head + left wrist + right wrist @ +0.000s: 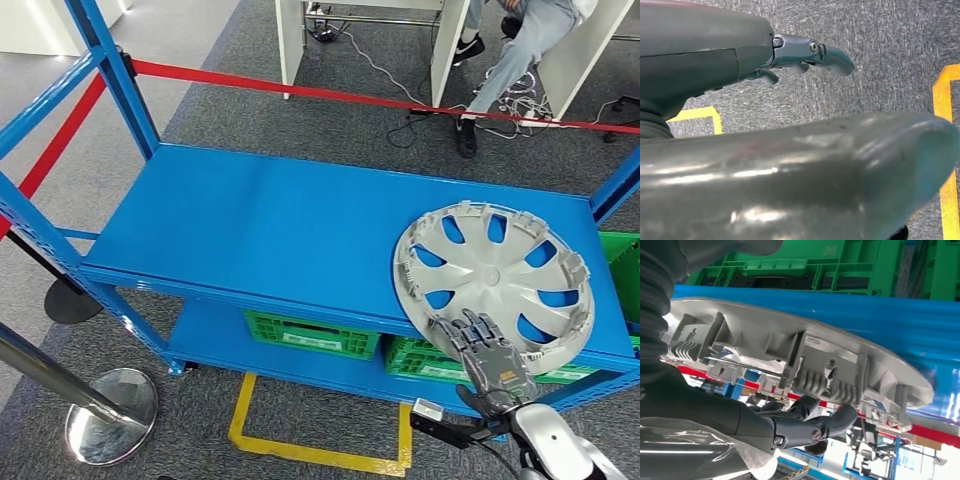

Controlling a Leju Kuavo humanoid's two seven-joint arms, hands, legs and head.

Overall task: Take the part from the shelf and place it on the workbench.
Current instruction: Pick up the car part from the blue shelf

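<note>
head view: round silver-grey plastic wheel cover [494, 285], inner side up with clips around its rim, lies flat on the top deck of the blue metal shelf [249, 230], at the deck's right end, its near edge reaching the deck's front lip. right hand [487, 355] comes up from below on the silver arm, fingers [469, 330] stretched forward and laid over the near rim of the cover.

right wrist view: dark fingers [828, 422] lie extended along the ribbed inner side of the cover [798, 355], touching or just beside the clip ribs; they are not wrapped around the rim. cannot tell whether the hand actually has a hold on the cover or merely rests on it.

left wrist view: left hand [802, 55] hangs over grey carpet [881, 55] with yellow floor tape [947, 80]; fingers apart, loosely extended, nothing in them.

green plastic crates [313, 335] sit on the lower deck. red barrier tape [340, 97] runs behind the shelf; a seated person's legs [506, 60] are beyond it. chrome stanchion base [109, 415] stands on the carpet at lower left.
</note>
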